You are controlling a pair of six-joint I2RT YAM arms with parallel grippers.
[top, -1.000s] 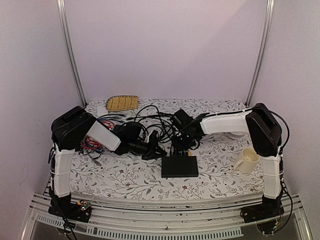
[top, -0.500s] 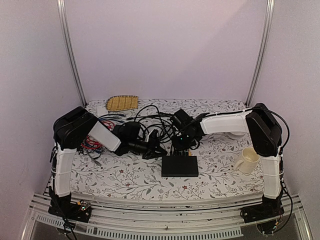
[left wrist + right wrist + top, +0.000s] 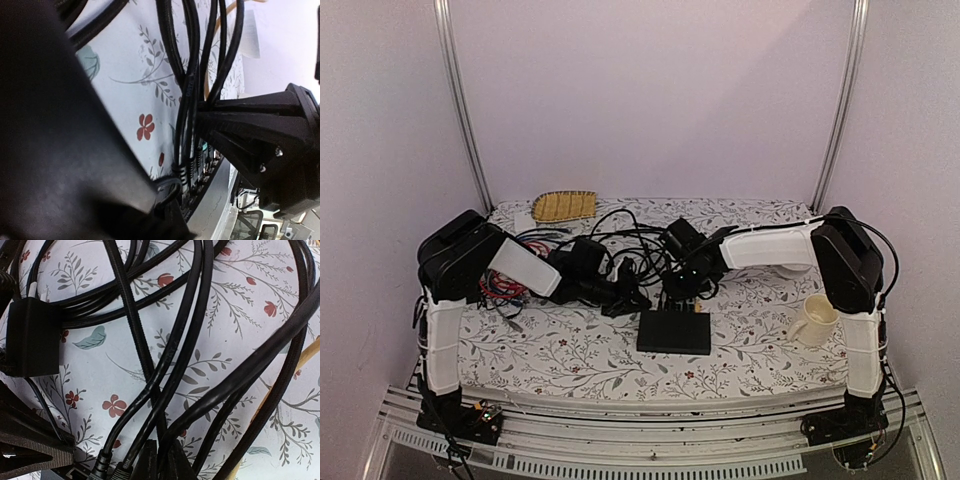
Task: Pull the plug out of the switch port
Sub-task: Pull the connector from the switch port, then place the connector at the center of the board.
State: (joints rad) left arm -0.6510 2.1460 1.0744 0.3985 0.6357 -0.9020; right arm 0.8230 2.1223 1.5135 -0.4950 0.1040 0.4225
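Switch (image 3: 674, 333) flat on table (image 3: 570, 352), centre-near, long axis left-right. Sockets on far edge; plugs (image 3: 185, 170) seated there, black cables (image 3: 170, 365) trailing far.
Right gripper (image 3: 683, 290) just beyond far edge, over plugs, nearer of 2 arms. Switch lies on its near side, so pull should go far.
Right jaws: cannot tell, tips cropped in wrist view.
Left gripper (image 3: 630, 298) just far-left of switch, jaws nearly shut, cable bundle beside, seemingly touching 1 finger (image 3: 260, 130).
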